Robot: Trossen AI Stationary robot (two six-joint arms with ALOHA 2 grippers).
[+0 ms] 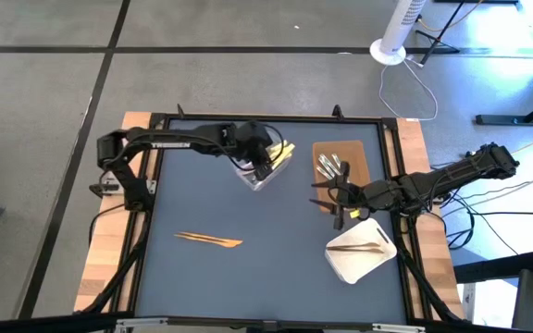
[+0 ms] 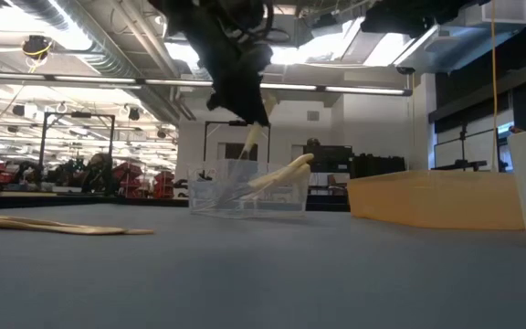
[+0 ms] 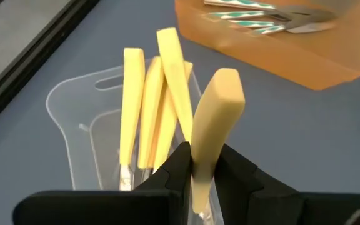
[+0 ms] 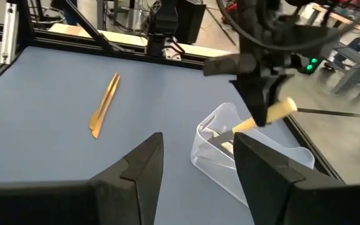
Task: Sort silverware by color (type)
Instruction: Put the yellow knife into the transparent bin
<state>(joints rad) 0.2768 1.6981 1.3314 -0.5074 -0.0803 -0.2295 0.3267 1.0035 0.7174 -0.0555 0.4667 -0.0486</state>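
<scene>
Left pincer (image 3: 195, 178) clamped on a pale yellow utensil (image 3: 212, 119), handle up, right above the clear tub (image 1: 265, 174) near the desk's far edge; white tray (image 1: 359, 264) lies toward the near right corner; right pincer (image 4: 199, 169) waits spread wide beside it.

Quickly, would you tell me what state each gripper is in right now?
Left gripper: shut on a pale yellow utensil above the clear tub.
Right gripper: open, empty.

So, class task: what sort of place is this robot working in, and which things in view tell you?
Probably a large robotics lab or workshop. The low view shows exposed ceiling ducts and benches crowded with equipment beyond the dark blue table; the high view shows loose cables and a white floor fan on concrete.
</scene>
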